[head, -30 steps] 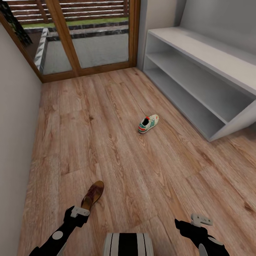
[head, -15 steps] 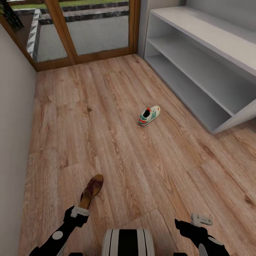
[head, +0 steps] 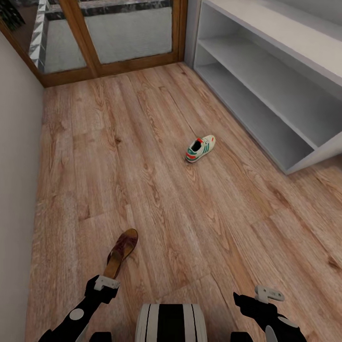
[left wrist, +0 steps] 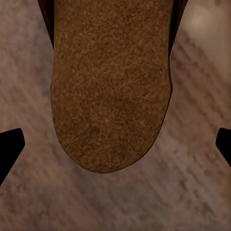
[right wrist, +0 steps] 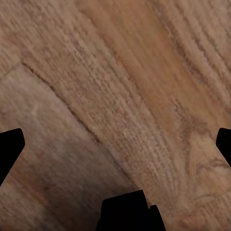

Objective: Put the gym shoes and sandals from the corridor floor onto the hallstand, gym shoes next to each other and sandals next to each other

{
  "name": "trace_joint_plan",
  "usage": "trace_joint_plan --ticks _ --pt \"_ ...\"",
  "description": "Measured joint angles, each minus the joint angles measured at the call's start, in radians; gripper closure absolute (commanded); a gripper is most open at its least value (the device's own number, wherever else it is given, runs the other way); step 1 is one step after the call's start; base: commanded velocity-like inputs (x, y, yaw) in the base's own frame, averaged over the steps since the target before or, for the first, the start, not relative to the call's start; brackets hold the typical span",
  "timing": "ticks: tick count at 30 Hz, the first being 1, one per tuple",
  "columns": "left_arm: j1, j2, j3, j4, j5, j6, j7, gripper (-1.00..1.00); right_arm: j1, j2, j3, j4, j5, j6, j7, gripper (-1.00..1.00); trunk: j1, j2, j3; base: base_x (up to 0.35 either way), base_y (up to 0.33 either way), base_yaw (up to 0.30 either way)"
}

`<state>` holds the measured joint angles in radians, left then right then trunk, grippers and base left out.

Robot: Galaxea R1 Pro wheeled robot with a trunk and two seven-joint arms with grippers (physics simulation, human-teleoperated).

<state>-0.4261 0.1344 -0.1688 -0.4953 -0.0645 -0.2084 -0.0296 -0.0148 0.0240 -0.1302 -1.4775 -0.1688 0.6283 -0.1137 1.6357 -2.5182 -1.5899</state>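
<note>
One gym shoe, white with green stripes and a red heel, lies on the corridor floor in mid-room, left of the hallstand. One brown sandal lies near the left wall, just ahead of my left gripper. In the left wrist view the sandal's tan footbed sits below the left gripper, whose black fingertips stand wide apart and open. My right gripper hangs over bare floor, open and holding nothing, with a fingertip at each side.
A pale wall runs along the left. A wood-framed glass door closes the far end. The hallstand's two open tiers and flat top run along the right. My trunk shows at the bottom centre.
The whole picture has shifted: the door and hallstand have slid up and out as the camera moved. Both arms keep their pose. The shoe and sandal lie where they were.
</note>
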Motion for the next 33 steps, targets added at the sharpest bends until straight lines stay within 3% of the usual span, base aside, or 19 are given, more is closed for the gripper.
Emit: trace_joint_plan --ticks 33 --pt "0.000 0.000 0.000 0.001 0.000 0.000 0.001 -1.00 0.001 0.000 0.000 0.000 0.000 0.000 0.000 -1.00 0.000 0.000 0.000 0.035 0.031 0.000"
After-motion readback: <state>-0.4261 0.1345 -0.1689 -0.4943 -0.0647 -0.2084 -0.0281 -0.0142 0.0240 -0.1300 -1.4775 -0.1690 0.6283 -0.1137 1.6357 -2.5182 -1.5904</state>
